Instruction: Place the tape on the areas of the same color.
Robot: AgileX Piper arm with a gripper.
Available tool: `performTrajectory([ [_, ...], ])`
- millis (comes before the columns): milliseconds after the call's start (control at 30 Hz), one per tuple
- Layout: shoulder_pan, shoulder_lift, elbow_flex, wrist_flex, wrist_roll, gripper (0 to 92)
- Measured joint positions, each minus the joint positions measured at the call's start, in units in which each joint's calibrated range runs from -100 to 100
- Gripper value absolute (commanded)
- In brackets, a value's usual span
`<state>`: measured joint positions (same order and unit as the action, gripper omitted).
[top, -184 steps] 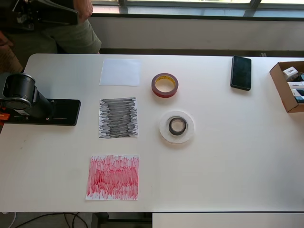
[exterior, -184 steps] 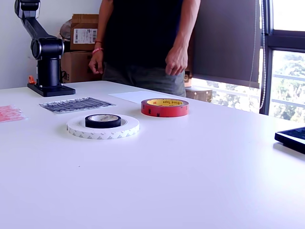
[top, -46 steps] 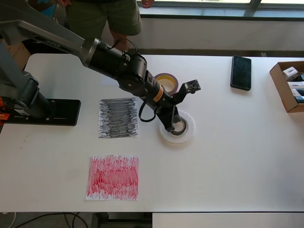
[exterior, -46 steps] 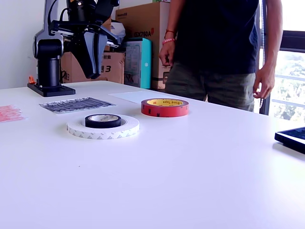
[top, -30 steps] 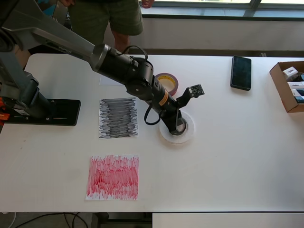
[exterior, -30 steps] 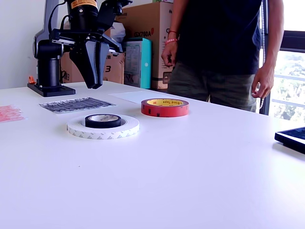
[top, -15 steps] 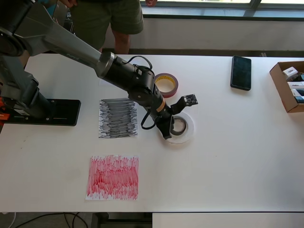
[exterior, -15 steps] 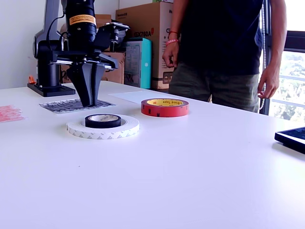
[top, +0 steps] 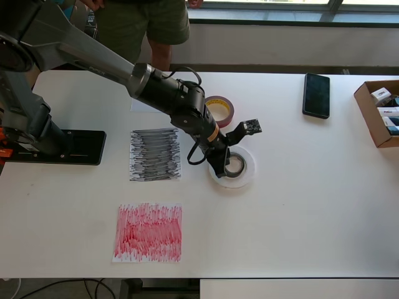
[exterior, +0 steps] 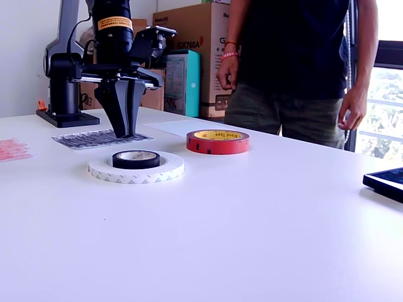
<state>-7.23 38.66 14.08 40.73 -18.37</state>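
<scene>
One black roll (exterior: 136, 159) nested inside white ring (exterior: 136, 168); pincer (exterior: 128, 133) above it, fingers near-closed, empty

arm (top: 93, 57): grey and black tubes, black joints
wrist band (exterior: 114, 23): orange, printed text
cable (top: 189, 149): black loop at the wrist's 6 o'clock
gripper (exterior: 128, 129): two black tapered fingers
base (top: 59, 147): flat black plate
</scene>
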Motion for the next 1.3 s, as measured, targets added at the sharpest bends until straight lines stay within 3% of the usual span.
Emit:
performTrajectory([
  [1300, 1.7, 2.5, -1.1, -5.3, -0.1, 7.8],
])
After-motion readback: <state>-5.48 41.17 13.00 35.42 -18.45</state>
